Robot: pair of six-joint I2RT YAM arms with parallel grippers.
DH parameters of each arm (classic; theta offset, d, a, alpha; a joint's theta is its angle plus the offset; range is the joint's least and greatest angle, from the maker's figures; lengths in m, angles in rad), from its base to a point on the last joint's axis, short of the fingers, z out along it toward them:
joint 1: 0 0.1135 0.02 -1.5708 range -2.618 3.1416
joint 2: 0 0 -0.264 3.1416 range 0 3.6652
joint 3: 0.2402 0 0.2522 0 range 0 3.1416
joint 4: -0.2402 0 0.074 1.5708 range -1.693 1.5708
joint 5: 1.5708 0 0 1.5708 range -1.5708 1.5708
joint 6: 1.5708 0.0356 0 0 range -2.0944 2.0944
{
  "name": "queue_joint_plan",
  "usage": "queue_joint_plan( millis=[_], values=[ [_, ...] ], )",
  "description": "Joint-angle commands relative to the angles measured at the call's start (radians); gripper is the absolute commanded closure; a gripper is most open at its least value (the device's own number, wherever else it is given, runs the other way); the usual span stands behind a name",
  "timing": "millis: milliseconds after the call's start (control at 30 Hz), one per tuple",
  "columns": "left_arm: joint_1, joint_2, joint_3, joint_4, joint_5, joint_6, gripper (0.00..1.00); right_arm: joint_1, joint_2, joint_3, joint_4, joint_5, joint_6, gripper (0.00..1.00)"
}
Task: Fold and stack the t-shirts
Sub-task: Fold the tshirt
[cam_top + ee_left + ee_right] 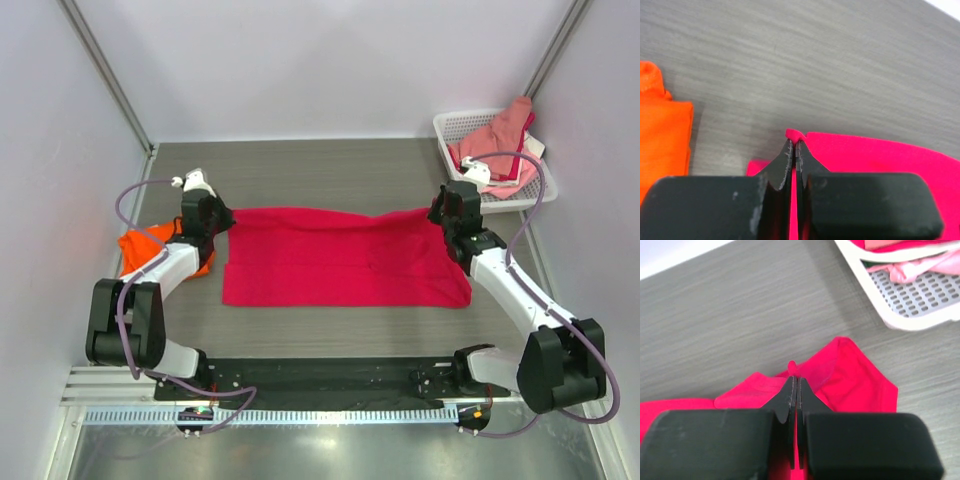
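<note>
One crimson-red cotton t-shirt (340, 262) is partly lifted mid-worktop (320, 170), its two far corners clamped tight by the left gripper (795, 145) and right gripper (794, 380). One bright orange t-shirt (140, 248) sits crumpled just left.

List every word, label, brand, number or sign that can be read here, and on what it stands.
None: no text can be read in any view. The red t-shirt, the orange t-shirt, the white basket, the left claw and the right claw show no print. Small parts on the front rail are too small to tell.
</note>
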Motion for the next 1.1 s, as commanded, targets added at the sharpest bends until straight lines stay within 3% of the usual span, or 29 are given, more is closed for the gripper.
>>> queue_joint_plan(
  millis=[0, 400, 800, 833, 900, 1000, 1067],
  values=[
    [0.003, -0.045, -0.040, 0.034, 0.005, 0.033, 1.00, 0.022, -0.061, -0.035, -0.010, 0.041, -0.011, 0.99],
    [0.005, -0.161, -0.136, 0.014, 0.030, 0.001, 1.00, 0.061, -0.224, -0.130, -0.127, 0.073, 0.004, 0.99],
    [0.003, -0.337, -0.264, -0.108, -0.032, -0.062, 0.98, 0.067, -0.468, -0.286, -0.211, -0.001, 0.116, 0.98],
    [0.003, -0.354, -0.279, -0.105, -0.038, -0.071, 0.96, 0.067, -0.485, -0.302, -0.211, -0.005, 0.135, 0.92],
    [0.005, -0.405, -0.320, -0.094, -0.035, -0.079, 0.77, 0.067, -0.520, -0.346, -0.205, -0.011, 0.144, 0.61],
    [0.005, -0.478, -0.371, -0.100, -0.053, -0.115, 0.60, 0.068, -0.621, -0.383, -0.205, 0.011, 0.152, 0.42],
    [0.005, -0.567, -0.399, -0.111, -0.077, -0.143, 0.39, 0.067, -0.687, -0.397, -0.196, 0.010, 0.132, 0.37]
  ],
)
